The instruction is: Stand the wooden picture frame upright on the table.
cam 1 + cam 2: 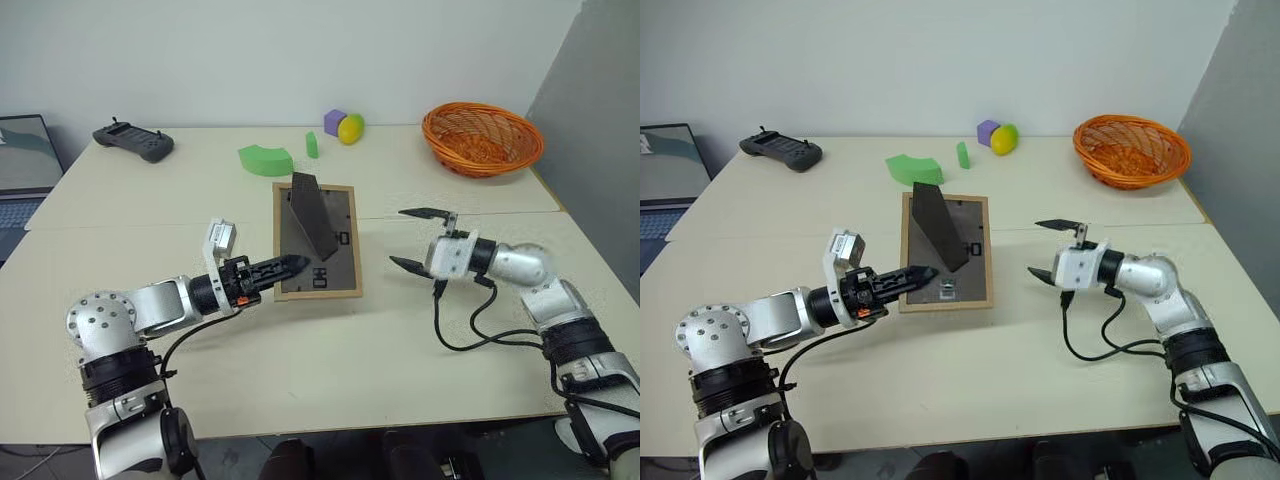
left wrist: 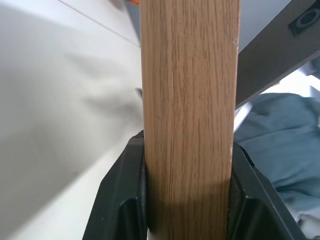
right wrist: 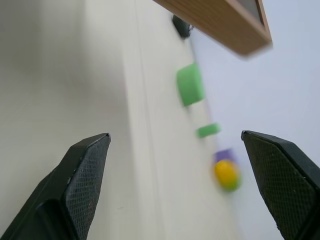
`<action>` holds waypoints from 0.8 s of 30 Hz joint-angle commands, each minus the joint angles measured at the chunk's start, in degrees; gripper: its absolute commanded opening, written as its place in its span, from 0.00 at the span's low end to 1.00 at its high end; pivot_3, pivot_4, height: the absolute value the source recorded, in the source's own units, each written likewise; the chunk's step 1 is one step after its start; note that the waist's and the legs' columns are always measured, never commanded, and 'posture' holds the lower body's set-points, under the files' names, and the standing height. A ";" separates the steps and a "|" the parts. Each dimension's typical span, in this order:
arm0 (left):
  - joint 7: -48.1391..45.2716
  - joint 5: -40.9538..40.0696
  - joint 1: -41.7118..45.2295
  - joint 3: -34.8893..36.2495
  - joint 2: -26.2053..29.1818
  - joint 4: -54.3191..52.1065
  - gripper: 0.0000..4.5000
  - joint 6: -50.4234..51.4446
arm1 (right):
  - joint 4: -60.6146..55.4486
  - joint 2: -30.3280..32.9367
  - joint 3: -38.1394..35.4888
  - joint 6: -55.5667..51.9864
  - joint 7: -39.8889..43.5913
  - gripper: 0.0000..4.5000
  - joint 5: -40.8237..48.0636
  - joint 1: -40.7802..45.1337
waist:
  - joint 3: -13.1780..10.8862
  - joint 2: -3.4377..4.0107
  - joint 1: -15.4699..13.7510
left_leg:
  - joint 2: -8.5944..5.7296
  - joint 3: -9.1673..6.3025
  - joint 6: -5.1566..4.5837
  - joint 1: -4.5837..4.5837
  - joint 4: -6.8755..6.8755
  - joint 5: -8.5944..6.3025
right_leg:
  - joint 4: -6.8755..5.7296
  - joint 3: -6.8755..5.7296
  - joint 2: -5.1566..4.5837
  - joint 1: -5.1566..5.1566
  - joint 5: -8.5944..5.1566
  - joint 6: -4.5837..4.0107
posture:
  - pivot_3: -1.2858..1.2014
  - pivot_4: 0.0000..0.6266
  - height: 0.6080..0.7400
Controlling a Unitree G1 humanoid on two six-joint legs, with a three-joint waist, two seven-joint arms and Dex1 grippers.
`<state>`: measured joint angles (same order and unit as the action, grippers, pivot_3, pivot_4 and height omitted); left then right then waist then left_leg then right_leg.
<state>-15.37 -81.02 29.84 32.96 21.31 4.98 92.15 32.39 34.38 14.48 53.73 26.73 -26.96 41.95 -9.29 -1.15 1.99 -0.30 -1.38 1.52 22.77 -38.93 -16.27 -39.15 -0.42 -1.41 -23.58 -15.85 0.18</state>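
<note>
The wooden picture frame (image 1: 338, 222) is at the middle of the table (image 1: 150, 225), dark back facing up. Its fold-out stand (image 1: 310, 212) sticks up from the back. My left gripper (image 1: 294, 265) is shut on the frame's near-left wooden edge. In the left wrist view its fingers (image 2: 124, 192) clamp the light-wood rim (image 2: 189, 90) on both sides. My right gripper (image 1: 414, 240) hangs open just right of the frame, apart from it and pointing at its right edge. A corner of the frame (image 3: 227, 25) appears in the right wrist view. The frame is lifted, not resting flat.
An orange basket (image 1: 482, 138) stands at the far right. A green curved block (image 1: 265, 159), a small green block (image 1: 312, 145), a purple cube (image 1: 334, 120) and a yellow-green ball (image 1: 351, 128) lie behind the frame. A black controller (image 1: 133, 140) is far left, beside a laptop (image 1: 22, 165).
</note>
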 commanded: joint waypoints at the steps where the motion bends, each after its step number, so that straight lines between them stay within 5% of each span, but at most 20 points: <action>1: 11.39 -19.38 -4.86 -5.24 1.19 -3.27 0.29 -6.56 | 2.61 -2.95 1.68 7.36 -22.21 0.99 -16.08 6.44 | 0.00 0.00 0.18 | 0.03 0.01 0.04 -0.05 0.00 0.02 | -0.02 0.06 0.02 0.00 0.00 0.00 | 0.52 0.24 1.00; 4: 19.15 -30.28 -8.99 -10.95 3.09 -6.21 0.29 -14.86 | 3.84 -4.67 3.88 7.56 -34.00 0.99 -23.79 9.61 | -0.01 -0.04 -0.21 | 0.06 0.00 0.10 -0.09 0.02 0.05 | 0.01 0.10 0.07 0.01 0.00 -0.01 | 0.52 0.24 1.00; 10: 20.82 -31.98 -11.86 -14.28 3.58 -10.52 0.29 -21.39 | 5.07 -3.77 8.70 10.68 -47.71 0.99 -31.98 12.56 | -0.01 -0.07 -1.47 | -0.09 0.00 0.10 -0.06 0.01 0.05 | 0.04 0.07 -0.02 0.09 0.02 -0.01 | 0.52 0.24 1.00; 24: 16.49 -31.98 -13.82 -18.76 7.47 -12.45 0.29 -23.01 | 10.40 -1.35 14.35 11.74 -56.24 0.35 -35.49 16.91 | 0.00 -0.07 -1.48 | -0.06 0.01 0.10 -0.12 0.02 0.06 | 0.06 0.10 0.05 0.16 0.01 -0.01 | 0.52 0.24 1.00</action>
<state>2.42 -112.32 16.06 14.89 27.82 -5.36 69.10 42.73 32.22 29.75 65.43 -27.14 -64.17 57.03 -9.29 -1.22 0.51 -0.36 -1.38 1.62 22.65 -38.91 -16.21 -39.08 -0.34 -1.37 -23.42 -15.84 0.17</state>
